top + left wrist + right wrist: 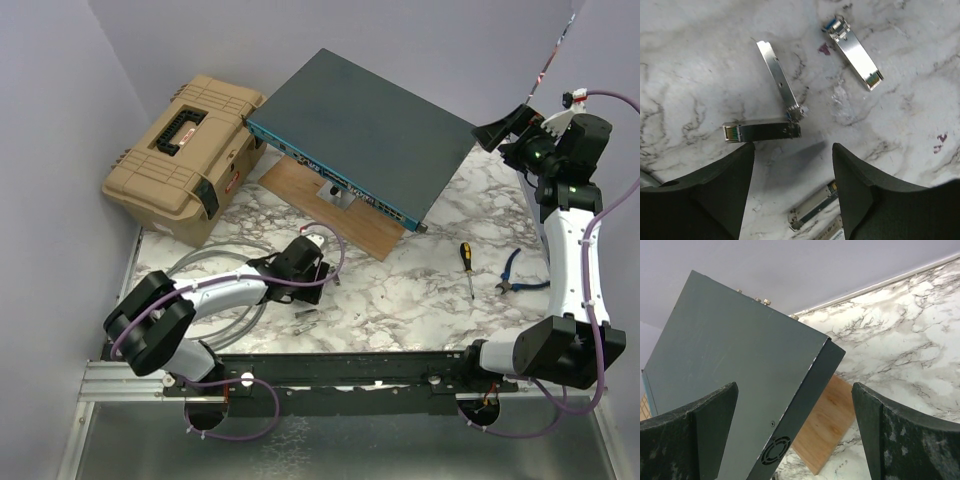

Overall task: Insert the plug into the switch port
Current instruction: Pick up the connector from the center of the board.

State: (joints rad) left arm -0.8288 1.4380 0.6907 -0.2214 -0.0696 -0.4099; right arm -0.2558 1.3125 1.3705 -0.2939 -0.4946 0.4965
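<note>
Top external view: the switch (370, 125) is seen held askew, its blue port face (335, 180) turned toward the arms and overhanging a wooden board (300, 195). A tan toolbox (185, 155) is set against the switch's left corner. A metal mount is seen holding the switch above the board.

The right gripper (795, 390) is spread wide and empty at the switch's right rear corner. Bracing is possible from there, yet the corner could be struck.

The left gripper (792, 150), partly spread and empty, is poised over the marble table (400, 290) in front of the port face, where open room is found. Several plugs are scattered there. One plug (762, 131) is touched by a second plug (777, 80), so both could be dragged, or a crooked grip taken.
</note>
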